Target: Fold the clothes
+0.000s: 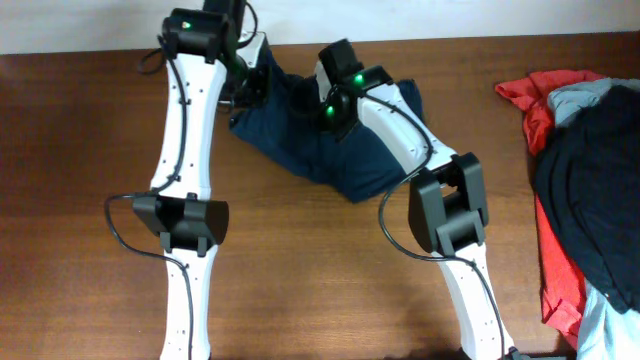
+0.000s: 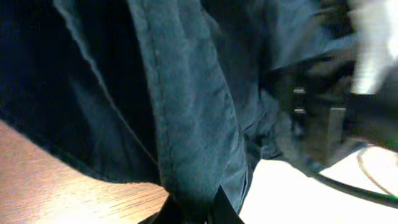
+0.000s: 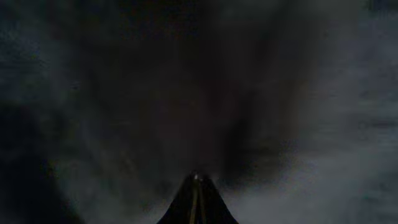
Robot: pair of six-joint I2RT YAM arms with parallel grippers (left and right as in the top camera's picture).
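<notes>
The clothes, a pair of dark navy shorts (image 1: 300, 135), lie crumpled at the far middle of the wooden table. My left gripper (image 1: 243, 88) is at their left far edge. The left wrist view shows that gripper (image 2: 194, 191) shut on a raised fold of the navy fabric (image 2: 186, 112), above the table edge. My right gripper (image 1: 335, 115) is down on the middle of the shorts. Its wrist view is dark and blurred. There the right gripper (image 3: 196, 177) is shut, its tips pressed into the dark cloth (image 3: 280, 93). I cannot tell whether any cloth is pinched.
A heap of other clothes lies at the right edge: a red garment (image 1: 525, 100), a larger black one (image 1: 590, 190) on top, and pale blue pieces. Bare wood (image 1: 80, 150) lies left of the arms. The table's far edge runs just behind the shorts.
</notes>
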